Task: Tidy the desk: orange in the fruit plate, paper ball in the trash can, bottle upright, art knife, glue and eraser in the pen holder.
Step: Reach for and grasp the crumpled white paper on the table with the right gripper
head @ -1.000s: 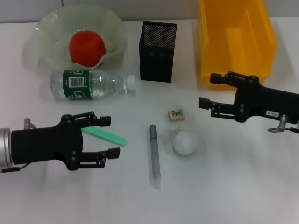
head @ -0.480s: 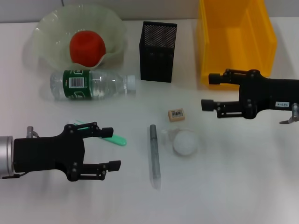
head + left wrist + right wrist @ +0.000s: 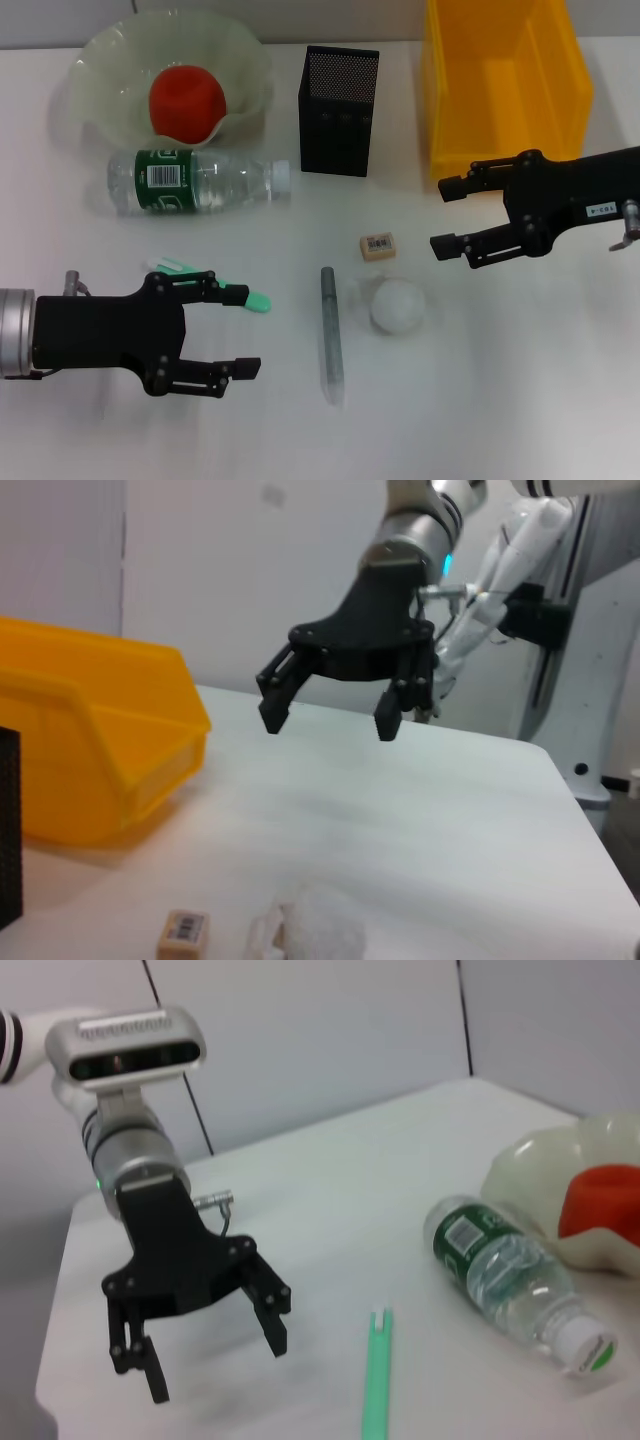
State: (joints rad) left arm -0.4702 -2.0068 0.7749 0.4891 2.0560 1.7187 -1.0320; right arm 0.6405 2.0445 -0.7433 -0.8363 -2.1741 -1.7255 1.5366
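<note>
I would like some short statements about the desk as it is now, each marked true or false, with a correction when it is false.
1. The orange lies in the fruit plate. True.
2. The bottle stands upright. False: it lies on its side in front of the fruit plate.
3. The paper ball is inside the trash can. False: it lies on the desk, just in front of the eraser.
4. Both the left gripper and the right gripper are open and hold nothing. True.
5. The eraser is in the pen holder. False: it lies on the desk, in front of the pen holder.
</note>
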